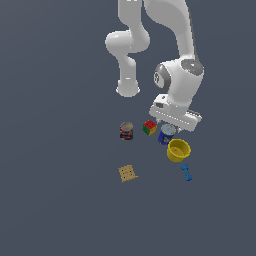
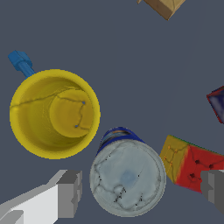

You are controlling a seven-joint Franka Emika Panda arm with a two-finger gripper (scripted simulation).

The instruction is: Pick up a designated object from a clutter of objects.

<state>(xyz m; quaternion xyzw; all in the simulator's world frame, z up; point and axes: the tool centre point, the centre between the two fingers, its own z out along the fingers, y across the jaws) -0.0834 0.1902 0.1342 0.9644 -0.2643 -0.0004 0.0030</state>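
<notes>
The designated object, a small blue can (image 1: 166,134) with a pale silvery top (image 2: 127,177), stands upright between the yellow bowl and the multicoloured cube. My gripper (image 1: 170,125) hangs just above it, open. In the wrist view its two grey fingers (image 2: 70,192) stand wide apart on either side of the can, and the far finger sits over the cube's corner. The rest of the clutter of objects lies around it: the multicoloured cube (image 1: 149,127), a dark red can (image 1: 126,131), a tan cracker square (image 1: 128,173) and a blue dumbbell piece (image 1: 187,172).
The yellow bowl (image 1: 178,150) nearly touches the can; its rim (image 2: 30,131) lies close to one finger. The cube (image 2: 188,164) sits close on the can's other side. The dumbbell (image 2: 21,62), cracker (image 2: 165,6) and dark red can (image 2: 217,103) lie farther off.
</notes>
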